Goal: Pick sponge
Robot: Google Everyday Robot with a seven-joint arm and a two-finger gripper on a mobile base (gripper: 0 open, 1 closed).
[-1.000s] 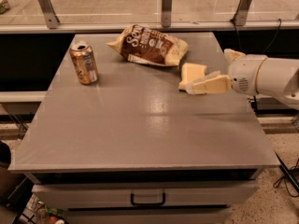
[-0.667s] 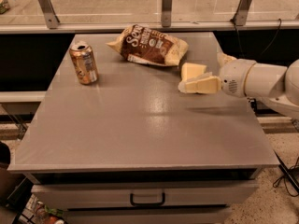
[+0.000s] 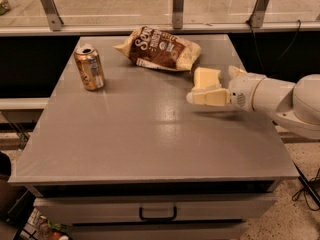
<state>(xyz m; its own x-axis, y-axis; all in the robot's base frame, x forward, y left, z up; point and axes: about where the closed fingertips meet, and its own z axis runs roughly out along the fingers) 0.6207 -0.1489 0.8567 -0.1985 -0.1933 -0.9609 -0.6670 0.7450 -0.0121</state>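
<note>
The pale yellow sponge (image 3: 206, 77) lies flat on the grey table (image 3: 150, 134), right of centre, just in front of the snack bag. My gripper (image 3: 211, 86) reaches in from the right on a white arm (image 3: 272, 96). It is open and low over the table. Its near finger (image 3: 207, 98) lies along the sponge's front side. The far finger (image 3: 236, 72) shows only as a stub behind the sponge's right end. The sponge rests on the table between them.
A brown-and-cream snack bag (image 3: 160, 48) lies at the back centre. A soda can (image 3: 90, 66) stands upright at the back left. A railing with metal posts (image 3: 177, 6) runs behind the table. A drawer handle (image 3: 157, 215) sits below the front edge.
The gripper has slid left along the sponge, so its near finger now reaches past the sponge's front corner. The sponge, can and bag have not moved.
</note>
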